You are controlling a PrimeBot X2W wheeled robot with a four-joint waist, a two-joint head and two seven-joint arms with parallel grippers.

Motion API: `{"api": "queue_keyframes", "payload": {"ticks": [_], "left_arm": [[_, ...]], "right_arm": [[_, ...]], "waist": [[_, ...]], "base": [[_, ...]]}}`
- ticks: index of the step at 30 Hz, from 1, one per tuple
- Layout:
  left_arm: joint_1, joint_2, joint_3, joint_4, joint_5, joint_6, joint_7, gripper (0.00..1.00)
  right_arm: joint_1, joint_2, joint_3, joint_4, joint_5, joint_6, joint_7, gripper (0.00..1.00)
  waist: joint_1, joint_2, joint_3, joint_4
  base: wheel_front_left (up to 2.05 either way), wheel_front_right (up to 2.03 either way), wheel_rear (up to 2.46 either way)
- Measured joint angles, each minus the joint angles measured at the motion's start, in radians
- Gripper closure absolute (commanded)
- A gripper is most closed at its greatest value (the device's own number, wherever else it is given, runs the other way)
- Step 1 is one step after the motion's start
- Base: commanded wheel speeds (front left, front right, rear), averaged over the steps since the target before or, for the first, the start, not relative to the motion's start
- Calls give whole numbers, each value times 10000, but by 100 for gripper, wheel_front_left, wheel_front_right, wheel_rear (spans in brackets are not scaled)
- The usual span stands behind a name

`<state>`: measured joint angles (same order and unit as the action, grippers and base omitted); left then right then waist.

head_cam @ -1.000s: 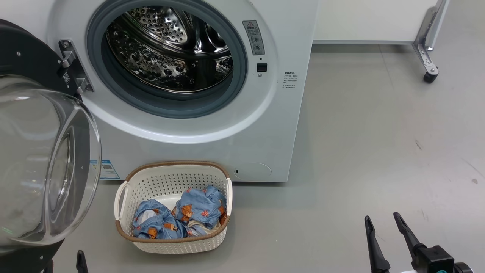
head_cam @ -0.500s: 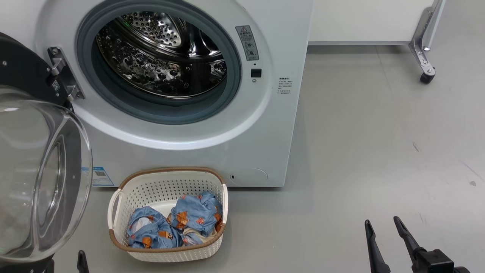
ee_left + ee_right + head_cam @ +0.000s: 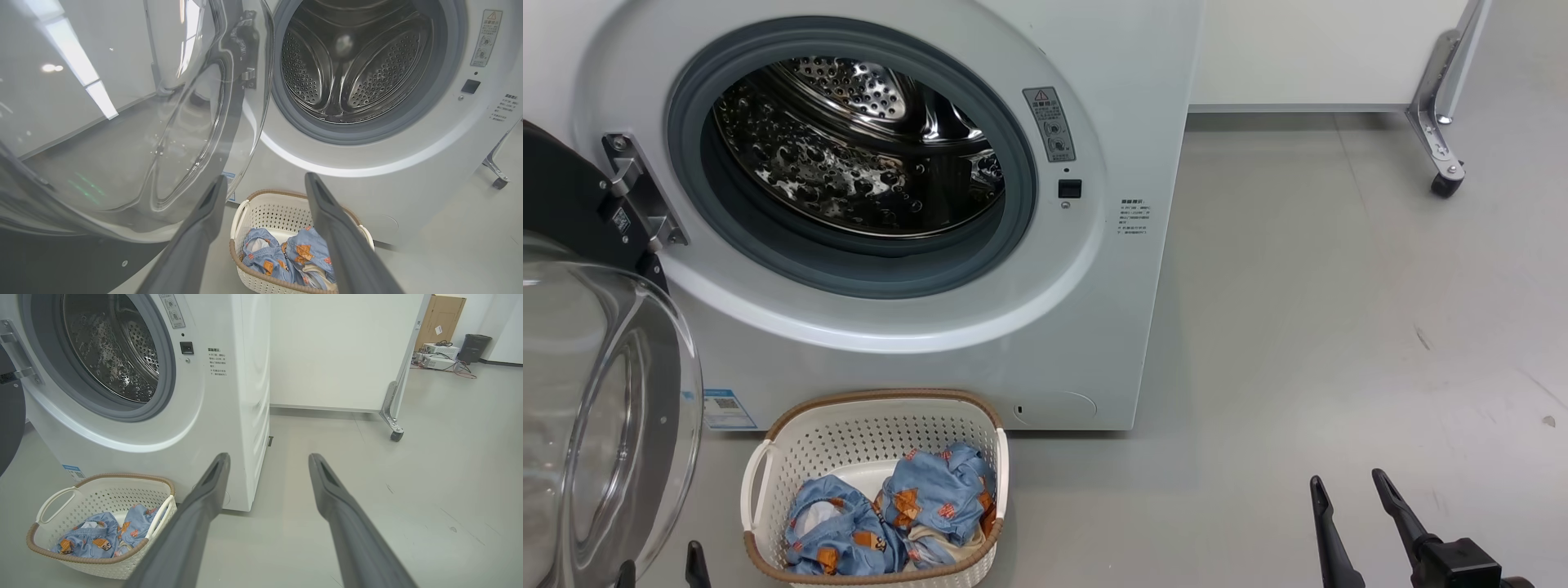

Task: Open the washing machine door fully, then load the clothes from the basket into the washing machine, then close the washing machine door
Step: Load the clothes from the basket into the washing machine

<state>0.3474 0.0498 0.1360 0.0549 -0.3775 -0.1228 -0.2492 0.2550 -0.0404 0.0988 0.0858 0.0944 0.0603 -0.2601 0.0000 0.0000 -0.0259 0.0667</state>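
The washing machine (image 3: 1045,327) stands with its steel drum (image 3: 849,155) exposed. The washing machine door (image 3: 596,408) hangs swung out at the left, its clear glass bowl bulging toward me from the black ring. On the floor in front sits the basket (image 3: 874,433), holding the blue clothes (image 3: 890,514) with orange patches. My left gripper (image 3: 659,563) is open at the bottom edge, just left of the basket and below the door glass (image 3: 143,122). In the left wrist view its fingers (image 3: 204,220) frame the basket (image 3: 245,261) and clothes (image 3: 286,257). My right gripper (image 3: 1347,482) is open above bare floor, well right of the basket (image 3: 94,476).
A white partition panel (image 3: 339,351) on a metal leg with a caster (image 3: 396,435) stands behind and right of the machine. A cardboard box (image 3: 445,314) and a dark bin (image 3: 474,347) sit far back right. Grey floor spreads to the right.
The head camera has tilted, so the machine, door and basket sit lower and further left in the picture. Both grippers stay open and hold nothing.
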Motion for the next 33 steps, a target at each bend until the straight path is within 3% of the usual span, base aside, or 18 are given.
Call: {"api": "queue_keyframes", "payload": {"ticks": [33], "left_arm": [[-49, -15, -510, 144, 518, -12, 0, 0]], "right_arm": [[-61, 17, 94, 261, 0, 270, 0, 0]], "waist": [[0, 0, 250, -399]], "base": [[9, -9, 0]]}}
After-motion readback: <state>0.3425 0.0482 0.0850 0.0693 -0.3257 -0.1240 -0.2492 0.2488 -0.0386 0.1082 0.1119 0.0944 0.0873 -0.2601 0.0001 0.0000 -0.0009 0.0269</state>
